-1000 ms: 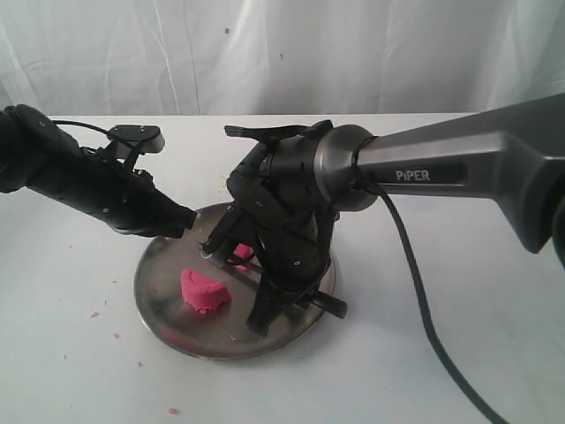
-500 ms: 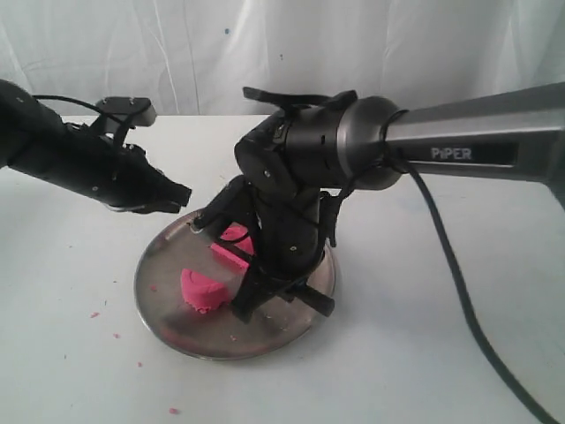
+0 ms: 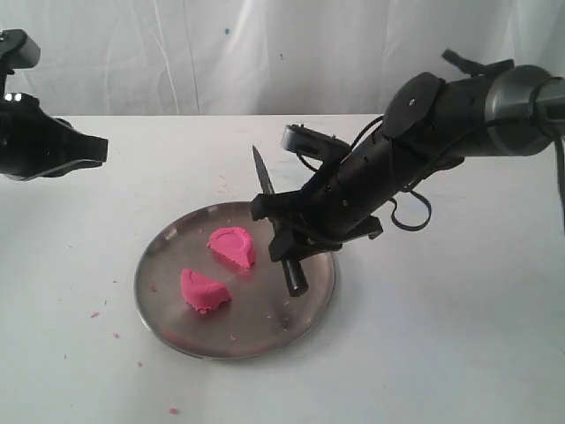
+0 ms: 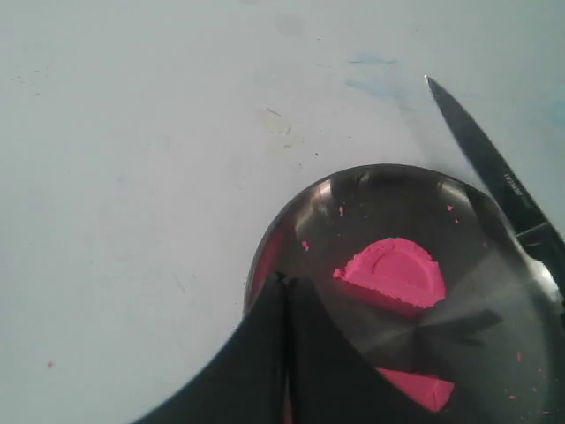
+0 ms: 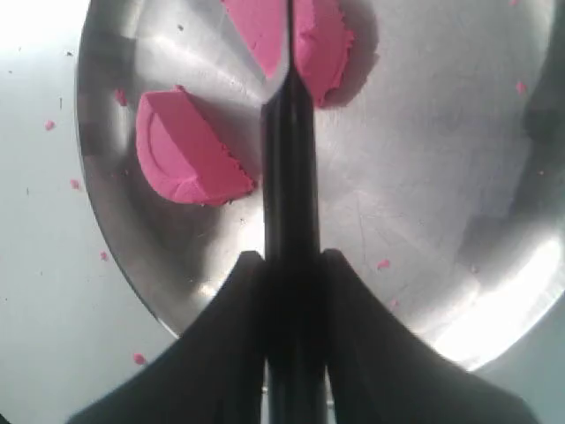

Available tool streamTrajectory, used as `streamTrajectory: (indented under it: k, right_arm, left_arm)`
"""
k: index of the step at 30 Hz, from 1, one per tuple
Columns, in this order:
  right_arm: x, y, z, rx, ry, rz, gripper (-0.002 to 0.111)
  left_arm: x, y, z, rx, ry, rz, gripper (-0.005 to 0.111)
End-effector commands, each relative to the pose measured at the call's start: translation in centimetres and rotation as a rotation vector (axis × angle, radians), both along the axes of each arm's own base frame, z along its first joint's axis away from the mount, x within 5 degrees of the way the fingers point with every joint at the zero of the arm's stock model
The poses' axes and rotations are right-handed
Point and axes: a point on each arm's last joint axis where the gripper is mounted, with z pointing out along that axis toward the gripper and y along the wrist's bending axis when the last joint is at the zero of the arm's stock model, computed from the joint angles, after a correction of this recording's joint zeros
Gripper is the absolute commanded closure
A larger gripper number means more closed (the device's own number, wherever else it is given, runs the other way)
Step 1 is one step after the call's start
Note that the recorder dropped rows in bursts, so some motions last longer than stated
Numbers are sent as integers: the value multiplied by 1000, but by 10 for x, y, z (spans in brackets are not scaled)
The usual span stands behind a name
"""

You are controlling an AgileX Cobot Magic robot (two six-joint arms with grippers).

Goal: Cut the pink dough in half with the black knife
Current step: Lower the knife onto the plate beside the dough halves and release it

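Dough (image 3: 218, 269) is seen already cut into two halves below the right hand (image 3: 291, 231), which is clenched on the knife (image 3: 275, 221); little is judged left.

Soft, even light is seen in the exterior view; only faint shadows are cast on the white worktop (image 3: 424, 353). The picture is slightly grainy. In the right wrist view, strong glare is thrown off the steel plate (image 5: 459, 291) toward 4 o'clock, and the worktop at 10 o'clock is washed out. In the left wrist view the near hand (image 4: 284, 353) is blurred and dark.
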Motion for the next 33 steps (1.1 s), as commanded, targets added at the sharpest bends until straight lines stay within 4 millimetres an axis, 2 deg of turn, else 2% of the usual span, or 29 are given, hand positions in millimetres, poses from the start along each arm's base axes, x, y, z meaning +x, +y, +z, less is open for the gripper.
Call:
streamTrajectory:
  k: [1, 7, 17, 24, 33]
  right_arm:
    - [5, 3, -21, 39, 47, -8, 108]
    - [7, 4, -43, 18, 92, -11, 108]
    - [10, 3, -50, 5, 102, -55, 108]
    - [8, 3, -65, -7, 177, -71, 106]
    - [7, 3, -63, -5, 182, -56, 65]
  left_arm:
    - [-19, 2, -2, -26, -9, 30, 107]
    - [-43, 2, 1, -42, -38, 36, 107]
    - [-68, 1, 18, -72, -111, 24, 107]
    - [-80, 0, 30, -84, -157, 8, 107]
    - [-106, -3, 51, -117, -232, -24, 107]
